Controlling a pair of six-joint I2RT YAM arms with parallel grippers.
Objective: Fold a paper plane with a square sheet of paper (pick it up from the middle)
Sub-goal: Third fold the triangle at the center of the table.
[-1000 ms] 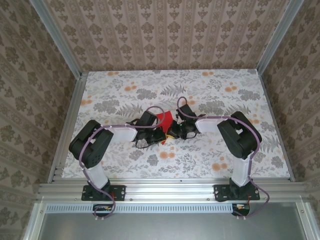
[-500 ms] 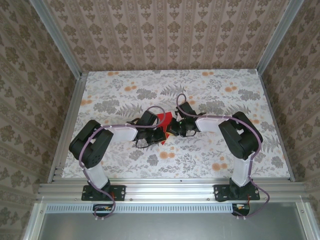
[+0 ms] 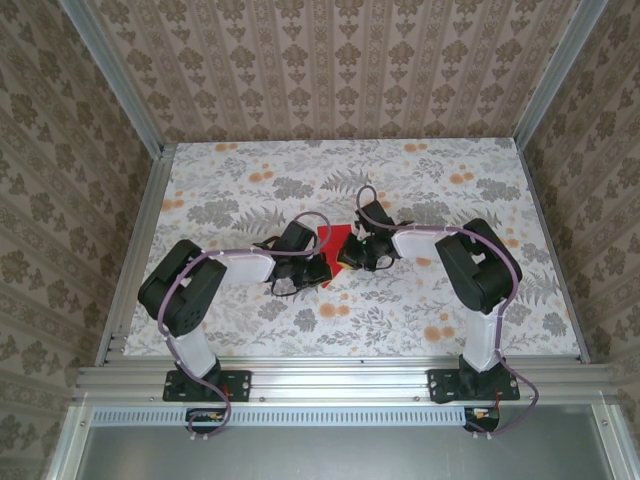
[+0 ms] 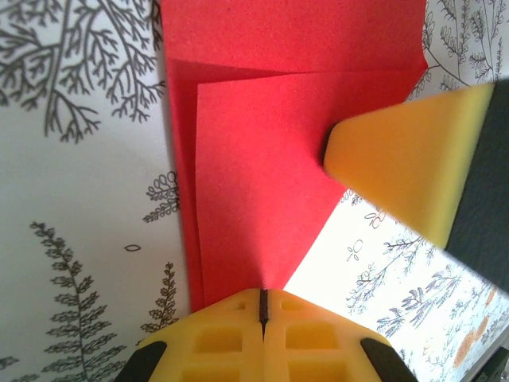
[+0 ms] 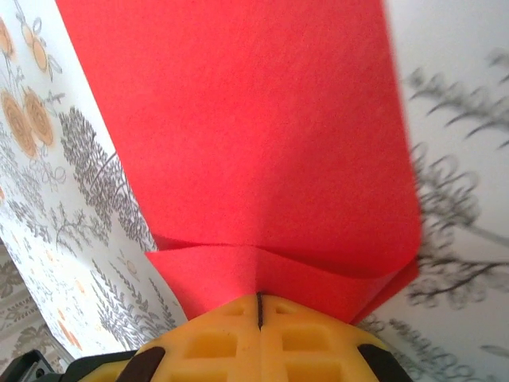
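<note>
- 2 grippers meet near the middle of the table (image 3: 450, 190), and both are clamped on the red paper (image 4: 262, 159).
- Left gripper (image 4: 262, 294): its yellow fingers are pressed together, with a tapering corner of the sheet pinched in the seam between them.
- Right gripper (image 5: 259, 301): its fingers are likewise pressed together, nipping a folded edge where 2 layers show, one lapping over the other.
- From the left wrist, a yellow pad (image 4: 406, 167) of the right gripper touches the sheet's right edge.
- The sheet is folded: 1 layer's edge runs just inside the left edge, and another crosses near the top.
- From above, the paper sits between the 2 wrists, partly covered by them.
- Bare floral tabletop spreads to the far side, left and right, bounded by aluminium rails (image 3: 135, 270) and patterned walls (image 3: 330, 60).
</note>
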